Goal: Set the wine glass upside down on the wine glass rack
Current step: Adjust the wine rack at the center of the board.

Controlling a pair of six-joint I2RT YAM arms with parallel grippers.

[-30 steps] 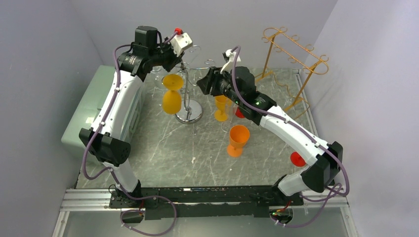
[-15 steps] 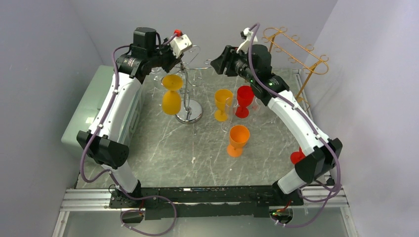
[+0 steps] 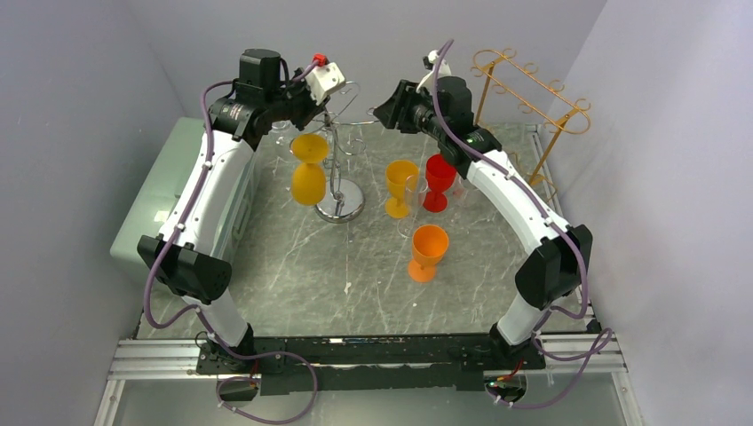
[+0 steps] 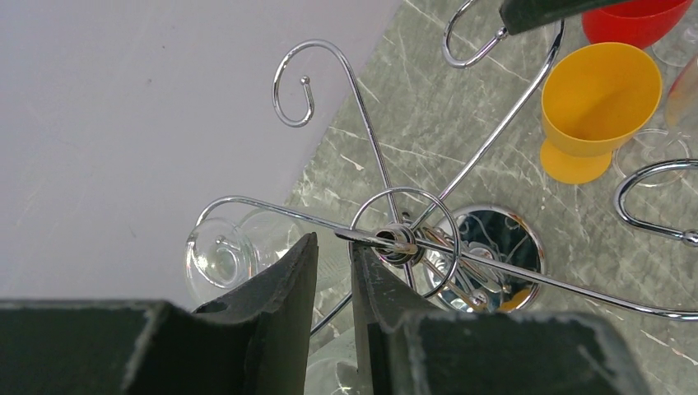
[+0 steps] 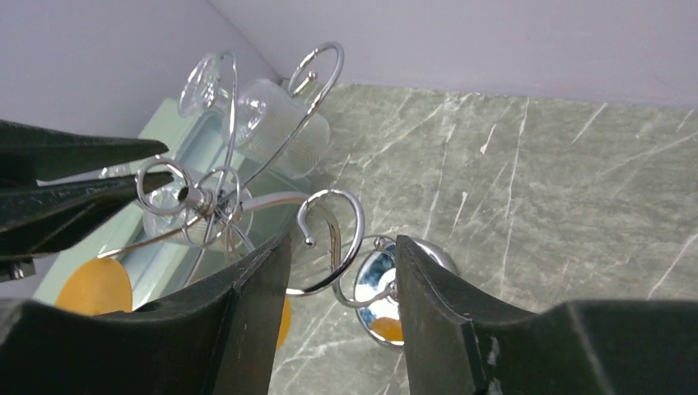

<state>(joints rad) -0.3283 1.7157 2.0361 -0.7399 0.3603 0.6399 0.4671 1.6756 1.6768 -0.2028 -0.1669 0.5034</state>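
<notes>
Marble tabletop (image 3: 355,257); whether left hand (image 4: 333,247) grips wine glass rack (image 4: 403,239) is unclear.

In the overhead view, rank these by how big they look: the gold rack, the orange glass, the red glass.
1. gold rack
2. orange glass and red glass: nearly alike; the orange one stands nearer the camera, so unranked.

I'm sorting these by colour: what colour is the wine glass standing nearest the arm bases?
The wine glass is orange; the top external view shows it best.

Right gripper (image 3: 384,106), lately above the yellow glass (image 3: 401,183), now at the chrome rack's (image 3: 340,209) hooks.
</notes>
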